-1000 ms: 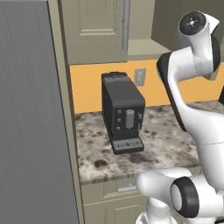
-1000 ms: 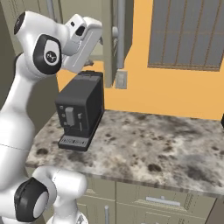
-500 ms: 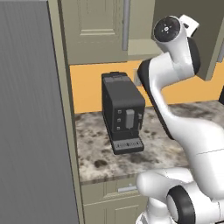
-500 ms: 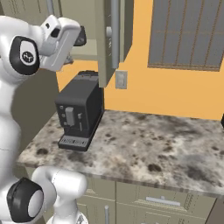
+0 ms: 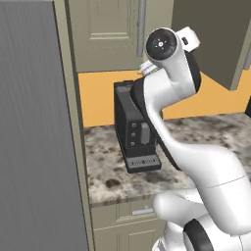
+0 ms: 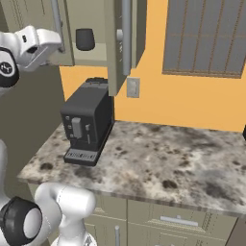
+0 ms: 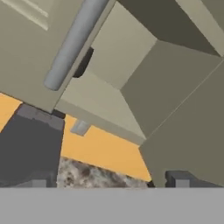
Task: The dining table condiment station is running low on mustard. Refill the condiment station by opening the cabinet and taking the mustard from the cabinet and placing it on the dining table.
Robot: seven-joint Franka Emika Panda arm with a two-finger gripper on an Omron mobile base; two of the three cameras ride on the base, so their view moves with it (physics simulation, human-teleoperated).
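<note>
Hiding behind the cabinet point(image 6: 91, 29) door, a dark object point(image 6: 85, 39).

Flat, even rendered light fills all three views, with no glare and no bright hotspot. Soft shadows sit under the coffee machine point(image 6: 86, 126) on the counter point(image 6: 158, 158) and inside the open cabinet point(image 7: 131, 70) (its inner walls go darker toward the upper right). Edges look slightly soft and low in detail; no lens bending at the frame borders.

Coffee machine point(image 6: 86, 124) on stone worktop point(image 6: 158, 163)
</note>
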